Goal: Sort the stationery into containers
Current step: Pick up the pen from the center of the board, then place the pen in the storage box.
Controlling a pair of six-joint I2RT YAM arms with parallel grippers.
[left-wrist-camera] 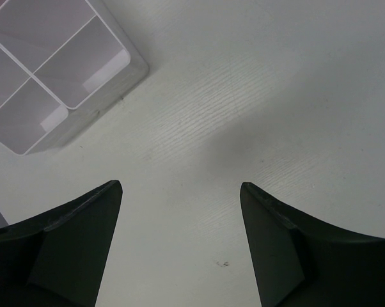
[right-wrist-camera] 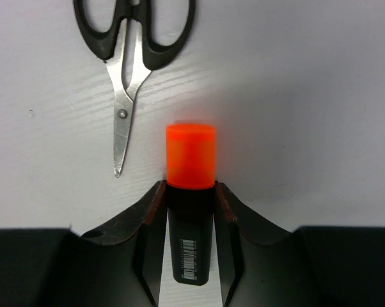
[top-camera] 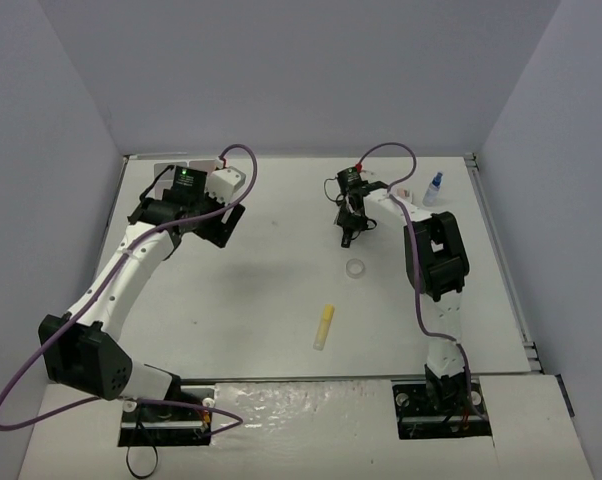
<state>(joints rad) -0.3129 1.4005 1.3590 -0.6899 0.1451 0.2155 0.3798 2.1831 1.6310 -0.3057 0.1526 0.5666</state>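
One pair of scissors (right-wrist-camera: 135, 38) lies at the top of the right wrist view, with one orange-capped marker (right-wrist-camera: 190, 160) below it. On the table (top-camera: 261, 300) there is one tape ring (top-camera: 356, 268), one yellow stick (top-camera: 325, 327) and one blue-capped bottle (top-camera: 434, 188). One divided tray (left-wrist-camera: 96, 112) sits in the upper left of the left wrist view.

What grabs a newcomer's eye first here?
The bright orange-black marker clamped in the right claw, with black-handled scissors lying just beyond it. Next, the left claw, open and empty near a corner of the white organizer tray at the table's far left; a yellow stick lies mid-table.
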